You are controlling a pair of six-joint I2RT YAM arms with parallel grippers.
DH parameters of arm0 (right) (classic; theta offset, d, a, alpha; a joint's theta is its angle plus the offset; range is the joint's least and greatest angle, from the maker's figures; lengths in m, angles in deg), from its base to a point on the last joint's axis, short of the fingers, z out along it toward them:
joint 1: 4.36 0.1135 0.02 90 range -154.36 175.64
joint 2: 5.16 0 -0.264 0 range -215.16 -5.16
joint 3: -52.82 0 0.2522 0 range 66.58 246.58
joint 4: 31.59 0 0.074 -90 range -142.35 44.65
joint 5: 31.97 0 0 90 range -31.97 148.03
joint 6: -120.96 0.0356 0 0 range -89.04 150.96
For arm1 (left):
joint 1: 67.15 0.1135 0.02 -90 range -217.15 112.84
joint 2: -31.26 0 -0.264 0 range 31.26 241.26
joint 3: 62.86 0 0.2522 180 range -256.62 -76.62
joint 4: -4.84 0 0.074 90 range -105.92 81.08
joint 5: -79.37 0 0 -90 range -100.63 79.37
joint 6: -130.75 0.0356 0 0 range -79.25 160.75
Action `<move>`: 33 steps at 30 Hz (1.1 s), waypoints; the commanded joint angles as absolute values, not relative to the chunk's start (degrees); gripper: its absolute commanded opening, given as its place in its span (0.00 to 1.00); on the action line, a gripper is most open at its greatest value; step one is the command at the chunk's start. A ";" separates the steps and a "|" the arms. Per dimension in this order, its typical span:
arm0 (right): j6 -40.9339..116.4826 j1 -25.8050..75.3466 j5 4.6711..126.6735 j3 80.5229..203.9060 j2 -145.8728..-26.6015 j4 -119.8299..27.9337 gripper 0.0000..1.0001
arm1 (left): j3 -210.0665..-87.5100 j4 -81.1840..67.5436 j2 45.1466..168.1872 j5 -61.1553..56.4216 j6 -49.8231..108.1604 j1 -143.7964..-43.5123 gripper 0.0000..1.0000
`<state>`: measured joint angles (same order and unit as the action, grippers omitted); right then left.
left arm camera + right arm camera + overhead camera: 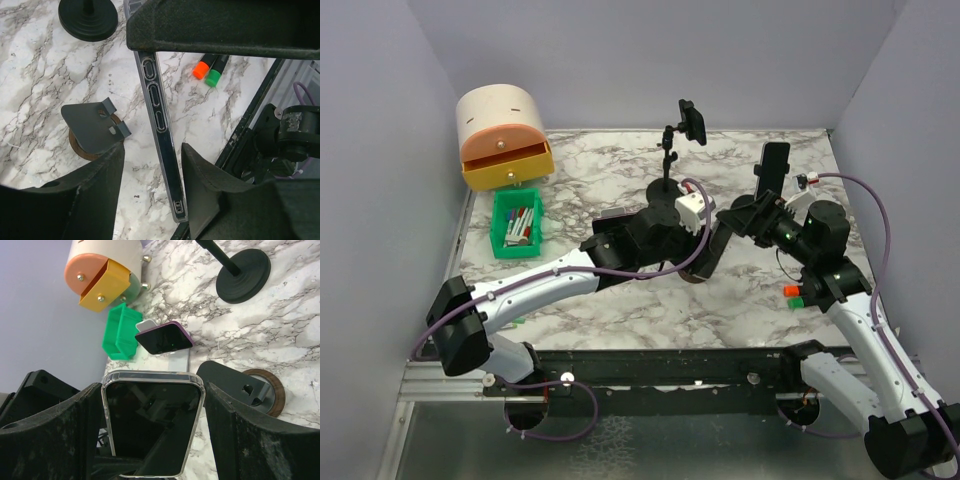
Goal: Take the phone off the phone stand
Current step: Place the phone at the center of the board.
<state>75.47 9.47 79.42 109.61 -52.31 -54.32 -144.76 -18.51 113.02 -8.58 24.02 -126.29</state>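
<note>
phone (775, 166) upright, long axis vertical, clamped in right tool (152, 395), left tool (152, 150) apart

Marble table (650, 310): orange box (503, 135), green bin (517, 251), black stand base (667, 192), phone stand (95, 127), markers (201, 69).

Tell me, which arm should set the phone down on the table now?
Left. The right fingers already grip the phone, lifted off the stand. The left fingers are closing on it to take it over.
</note>
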 commanded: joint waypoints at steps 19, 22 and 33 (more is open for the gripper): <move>77.47 9.88 84.67 114.91 -51.04 -55.24 1.00 | -146.47 -18.86 111.32 -9.04 22.38 -126.83 0.00; 77.15 9.88 85.06 116.48 -50.43 -57.37 1.00 | -145.47 -19.17 109.30 -10.22 22.22 -126.83 0.00; 72.19 9.97 76.31 119.30 -44.00 -72.07 1.00 | -132.49 -24.01 85.88 -24.94 12.78 -126.83 0.00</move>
<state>74.36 9.58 80.51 119.88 -46.02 -64.84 -137.00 -24.08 96.01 -17.00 19.10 -126.55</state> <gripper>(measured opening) 0.998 0.112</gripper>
